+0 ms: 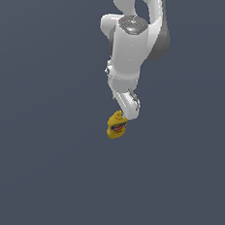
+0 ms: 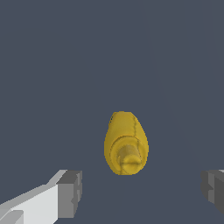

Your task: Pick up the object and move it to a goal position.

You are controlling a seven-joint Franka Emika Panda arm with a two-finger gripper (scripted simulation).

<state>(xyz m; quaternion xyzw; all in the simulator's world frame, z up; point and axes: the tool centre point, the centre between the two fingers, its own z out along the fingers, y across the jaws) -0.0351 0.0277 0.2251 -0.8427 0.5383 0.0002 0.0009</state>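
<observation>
The yellow mustard bottle (image 1: 116, 126) stands upright on the grey floor, its red-and-blue label facing the exterior view. The white arm reaches down from above, and the gripper (image 1: 125, 112) hovers just over the bottle's cap, slightly toward the exterior view's right. In the wrist view I look down on the bottle (image 2: 126, 142) cap-first. The gripper (image 2: 141, 192) is open: its two grey fingertips (image 2: 70, 192) stand wide apart on either side, above the bottle and not touching it.
A plain dark grey floor (image 1: 41, 166) fills both views. The white arm's body (image 1: 131, 43) rises above the bottle toward the frame's upper edge. No other objects or goal marker show.
</observation>
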